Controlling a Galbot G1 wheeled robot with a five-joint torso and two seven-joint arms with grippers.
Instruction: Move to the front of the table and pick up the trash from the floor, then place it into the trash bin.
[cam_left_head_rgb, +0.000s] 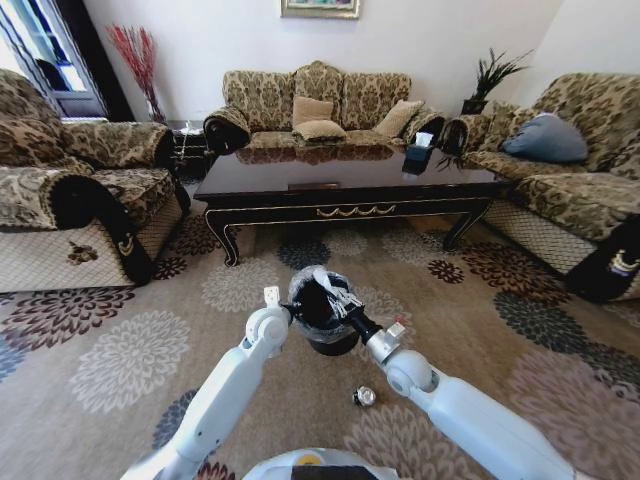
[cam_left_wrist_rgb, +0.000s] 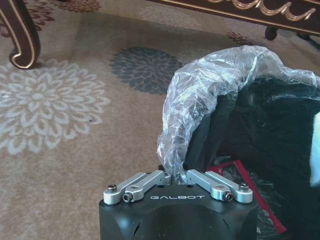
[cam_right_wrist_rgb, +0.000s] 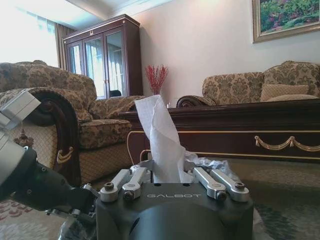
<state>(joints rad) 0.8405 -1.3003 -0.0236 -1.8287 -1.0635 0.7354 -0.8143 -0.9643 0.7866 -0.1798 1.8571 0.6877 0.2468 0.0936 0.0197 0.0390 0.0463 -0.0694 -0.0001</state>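
The small black trash bin (cam_left_head_rgb: 322, 322), lined with a crinkled clear bag (cam_left_wrist_rgb: 210, 85), stands on the carpet in front of the dark brown table (cam_left_head_rgb: 340, 185). My left gripper (cam_left_head_rgb: 291, 312) is at the bin's left rim, shut on the edge of the bag (cam_left_wrist_rgb: 173, 176). Over the bin's mouth my right gripper (cam_left_head_rgb: 343, 305) is partly open around a folded white paper piece (cam_right_wrist_rgb: 161, 135) that sticks up between its fingers. A small round silvery can (cam_left_head_rgb: 364, 397) lies on the carpet near my base. Something red (cam_left_wrist_rgb: 240, 177) lies inside the bin.
Patterned sofas stand left (cam_left_head_rgb: 70, 200), behind (cam_left_head_rgb: 320, 110) and right (cam_left_head_rgb: 570, 170) of the table. A tissue box (cam_left_head_rgb: 420, 155) sits on the tabletop. A carved table leg (cam_left_wrist_rgb: 20, 37) is close to the bin. Open flowered carpet (cam_left_head_rgb: 130, 350) lies to my left.
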